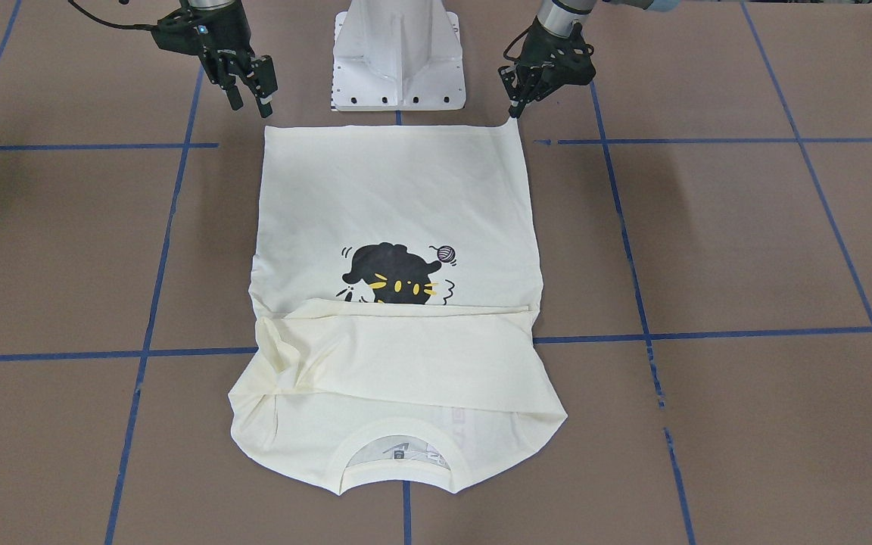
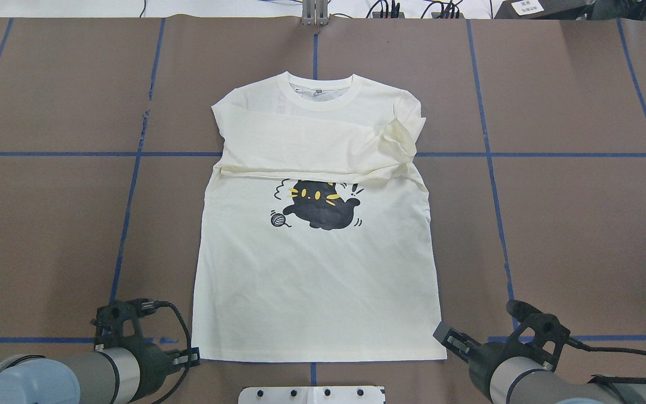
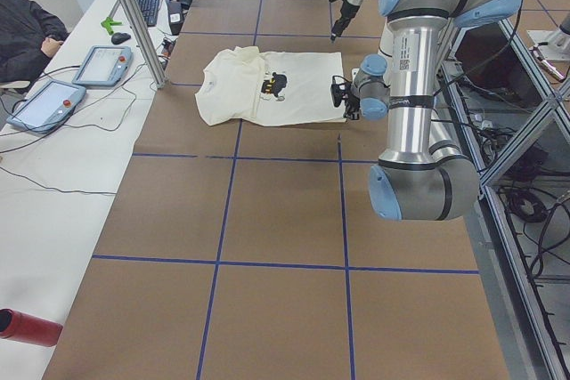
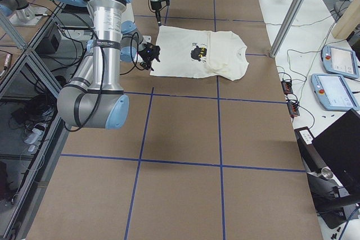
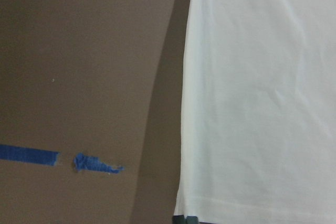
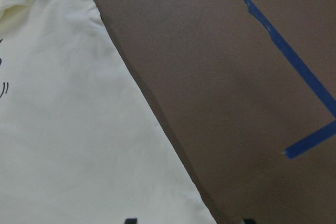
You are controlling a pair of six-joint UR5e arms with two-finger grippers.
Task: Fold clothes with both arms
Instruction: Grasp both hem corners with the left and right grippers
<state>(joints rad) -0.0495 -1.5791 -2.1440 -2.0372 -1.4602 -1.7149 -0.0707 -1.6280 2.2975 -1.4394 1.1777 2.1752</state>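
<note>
The overhead camera is looking forward from behind the left claw [image 2: 187, 357] and right claw [image 2: 450, 339]; the front camera is facing them; side cameras are watching from afar; wrist cameras are framing the T-shirt [image 2: 317, 280] closely.

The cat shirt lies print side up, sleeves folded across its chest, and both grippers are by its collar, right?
Not the collar: the overhead exterior view shows the left gripper and right gripper at the two corners of the hem, the opposite end. The T-shirt does lie print side up, sleeves folded across its chest.
</note>
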